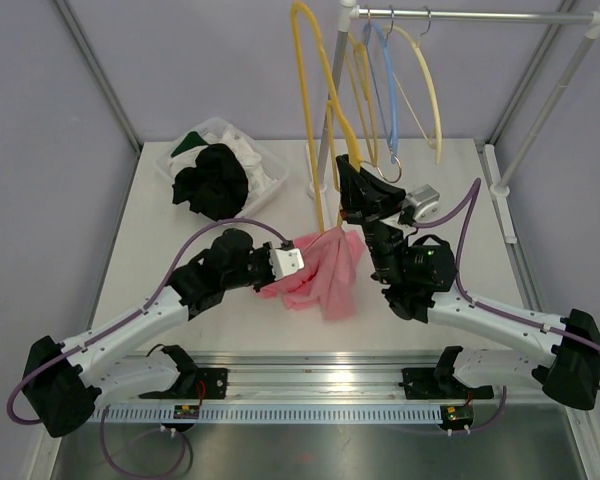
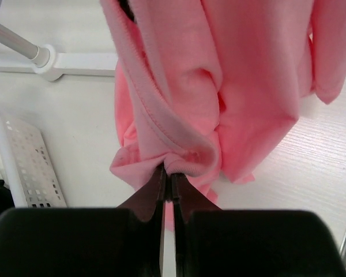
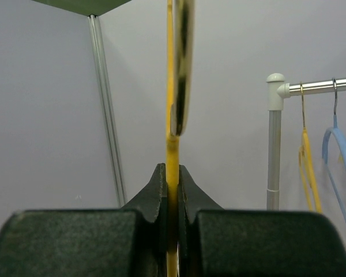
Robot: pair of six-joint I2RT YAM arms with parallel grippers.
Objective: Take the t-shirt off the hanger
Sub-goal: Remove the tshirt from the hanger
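A pink t-shirt (image 1: 323, 270) hangs bunched from the lower end of a yellow hanger (image 1: 307, 100), its bottom resting on the white table (image 1: 160, 260). My left gripper (image 1: 298, 258) is shut on a fold of the shirt's hem; in the left wrist view the gripper (image 2: 168, 173) pinches the pink cloth (image 2: 230, 86). My right gripper (image 1: 346, 172) is shut on the yellow hanger and holds it tilted upright above the table. In the right wrist view the gripper (image 3: 172, 173) clamps the hanger's yellow bar (image 3: 172, 147).
A clear bin (image 1: 265, 165) with black and white clothes stands at the back left. A clothes rack (image 1: 480, 16) with yellow and blue hangers (image 1: 390, 90) stands at the back right; its white foot (image 2: 52, 60) shows in the left wrist view.
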